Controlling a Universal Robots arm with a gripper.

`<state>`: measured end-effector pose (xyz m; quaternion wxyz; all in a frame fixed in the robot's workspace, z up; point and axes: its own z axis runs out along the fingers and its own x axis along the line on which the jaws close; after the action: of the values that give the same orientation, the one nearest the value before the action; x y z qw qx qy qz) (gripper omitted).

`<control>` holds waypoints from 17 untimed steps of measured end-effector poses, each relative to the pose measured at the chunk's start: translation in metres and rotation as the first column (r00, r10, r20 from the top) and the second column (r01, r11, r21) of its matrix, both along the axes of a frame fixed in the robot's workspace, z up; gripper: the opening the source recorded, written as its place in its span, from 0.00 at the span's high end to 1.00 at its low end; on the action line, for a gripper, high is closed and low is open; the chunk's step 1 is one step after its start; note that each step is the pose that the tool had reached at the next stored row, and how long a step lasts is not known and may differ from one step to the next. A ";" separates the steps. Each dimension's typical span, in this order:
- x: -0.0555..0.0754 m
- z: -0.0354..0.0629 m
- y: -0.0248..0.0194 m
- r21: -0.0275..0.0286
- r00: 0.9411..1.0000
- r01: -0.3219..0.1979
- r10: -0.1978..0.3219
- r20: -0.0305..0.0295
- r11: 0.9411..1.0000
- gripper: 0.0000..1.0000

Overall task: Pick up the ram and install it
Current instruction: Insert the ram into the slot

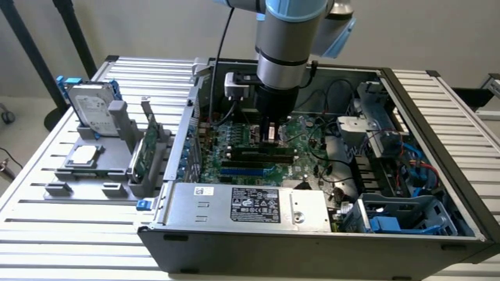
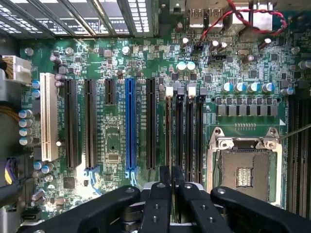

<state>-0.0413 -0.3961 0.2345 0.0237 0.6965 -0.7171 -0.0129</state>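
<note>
Grey steel case (image 1: 234, 249) lies open on a slatted bench (image 1: 70, 234), with the arm reaching down into it.

Case contents: a green motherboard (image 1: 246, 136) across the floor; a silver power supply (image 1: 250, 205) along the near wall; a drive cage with blue clips (image 1: 399, 221) at the exterior view's right corner; loose cables behind that.

End effector: the gripper (image 1: 268, 126) hangs just above the board. In the wrist view its black fingers (image 2: 160, 194) stand almost together, with only a thin gap between them.

Task item: the ram (image 2: 168, 131) appears edge-on as a thin greenish strip running out from between the fingertips, pinched there, and lying in line with the first of the four black memory slots (image 2: 188, 131). Whether its lower edge is seated in that slot cannot be told. In the exterior view it shows as a long strip below the fingers (image 1: 268, 134).

Board detail, wrist view: a blue slot (image 2: 129, 126) and a white slot (image 2: 47, 116) lie beside the memory slots; the processor socket (image 2: 245, 170) is on their other side.

Parts tray (image 1: 86, 175), at the exterior view's left, outside the case: a hard drive (image 1: 88, 108) standing upright, a processor (image 1: 84, 154) lying flat, and an expansion card (image 1: 144, 152) on edge.
</note>
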 end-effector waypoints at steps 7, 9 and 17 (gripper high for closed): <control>0.000 0.0020 -0.0015 0.000 1.000 0.000 0.000 -0.003 1.000 0.87; 0.000 0.0019 -0.0015 0.000 1.000 0.000 0.000 -0.004 1.000 0.87; 0.000 0.0010 -0.0016 0.000 1.000 0.005 -0.005 -0.014 1.000 0.87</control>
<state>-0.0413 -0.3977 0.2355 0.0283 0.6945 -0.7188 -0.0178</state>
